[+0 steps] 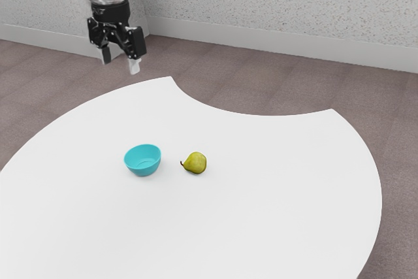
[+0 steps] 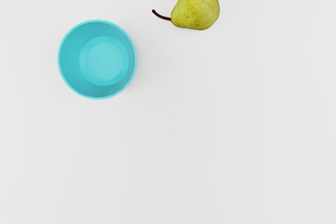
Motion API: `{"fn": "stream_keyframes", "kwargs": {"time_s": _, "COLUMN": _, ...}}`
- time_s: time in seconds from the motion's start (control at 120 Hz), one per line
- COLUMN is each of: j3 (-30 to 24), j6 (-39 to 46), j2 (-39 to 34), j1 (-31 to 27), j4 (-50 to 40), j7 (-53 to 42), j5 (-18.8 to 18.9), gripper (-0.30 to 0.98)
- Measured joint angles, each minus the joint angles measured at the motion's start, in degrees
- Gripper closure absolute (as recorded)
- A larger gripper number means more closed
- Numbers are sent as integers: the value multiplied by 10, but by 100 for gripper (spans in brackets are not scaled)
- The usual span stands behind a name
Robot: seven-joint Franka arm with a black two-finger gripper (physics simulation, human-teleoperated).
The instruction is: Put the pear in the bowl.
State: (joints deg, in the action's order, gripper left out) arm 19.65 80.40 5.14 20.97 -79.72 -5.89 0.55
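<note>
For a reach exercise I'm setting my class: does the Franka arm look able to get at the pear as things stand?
Probably yes: the gripper is raised and open, and nothing stands between it and the pear, which lies clear of the bowl.

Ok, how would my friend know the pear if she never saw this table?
Find the big white table with a curved bite out of its edge. On it is a blue bowl, and beside that, not touching, lies the pear. The pear is yellowish green and plump with a thin dark stem, while the bowl is blue and hollow.
</note>
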Motion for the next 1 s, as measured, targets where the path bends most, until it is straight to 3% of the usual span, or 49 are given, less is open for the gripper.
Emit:
{"fn": "stream_keyframes", "kwargs": {"time_s": 0.133, "j3": -3, "j6": 19, "j2": -1, "j1": -1, "j4": -23, "j7": 1, "j5": 1, "gripper": 0}}
{"fn": "stream_keyframes", "kwargs": {"time_s": 0.4, "j3": -14, "j6": 122, "j2": 37, "j1": 7, "j4": -191, "j7": -3, "j5": -31, "gripper": 0}}
{"fn": "stream_keyframes", "kwargs": {"time_s": 0.567, "j3": -42, "j6": 141, "j2": 32, "j1": 12, "j4": -207, "j7": -57, "j5": -9, "gripper": 0}}
{"fn": "stream_keyframes", "kwargs": {"time_s": 0.692, "j3": -57, "j6": 137, "j2": 25, "j1": 17, "j4": -202, "j7": -162, "j5": 20, "gripper": 0}}
{"fn": "stream_keyframes", "kwargs": {"time_s": 0.833, "j3": -62, "j6": 184, "j2": 25, "j1": 22, "j4": -206, "j7": -327, "j5": 27, "gripper": 0}}
{"fn": "stream_keyframes", "kwargs": {"time_s": 1.0, "j3": -76, "j6": 239, "j2": 56, "j1": 23, "j4": -208, "j7": -494, "j5": -40, "gripper": 0}}
